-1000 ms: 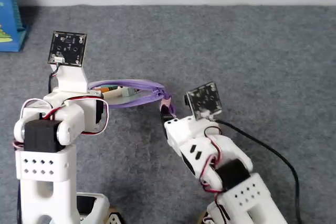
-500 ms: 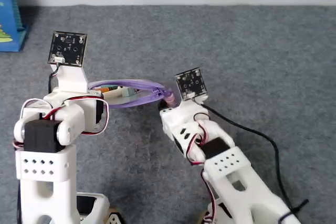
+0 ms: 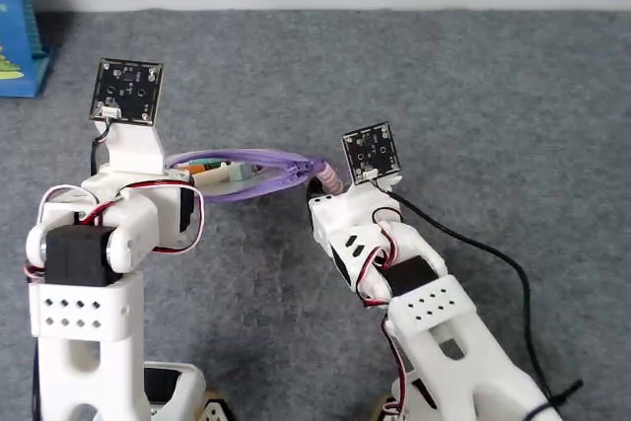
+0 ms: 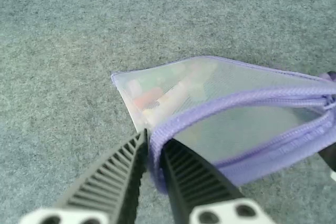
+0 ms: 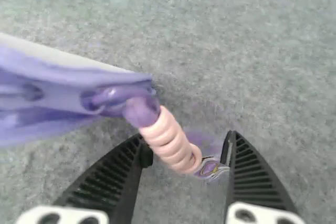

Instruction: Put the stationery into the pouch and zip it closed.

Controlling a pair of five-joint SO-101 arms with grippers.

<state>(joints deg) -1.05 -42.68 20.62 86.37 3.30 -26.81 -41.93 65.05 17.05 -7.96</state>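
Note:
A translucent purple pouch (image 3: 242,171) is held up by its rim between the two arms, with orange and pale stationery (image 4: 157,97) showing through its mesh side. My left gripper (image 4: 152,139) is shut on the pouch's purple zipper edge (image 4: 220,103) at the near corner. At the pouch's other end a pink coiled zipper pull (image 5: 168,137) hangs from the slider (image 5: 107,98). My right gripper (image 5: 186,140) stands open around that pull, one finger on each side, low over the carpet. In the high view the pull (image 3: 326,179) sits just ahead of the right arm's wrist.
Grey carpet (image 3: 493,96) spreads wide and bare to the right and behind the pouch. A blue box (image 3: 18,27) stands at the far left edge by the white wall. A black cable (image 3: 493,263) trails from the right arm.
The right arm has swung forward and turned, bringing its gripper up to the pouch's end so the pink pull now lies between its fingers. The left arm and its hold are unchanged.

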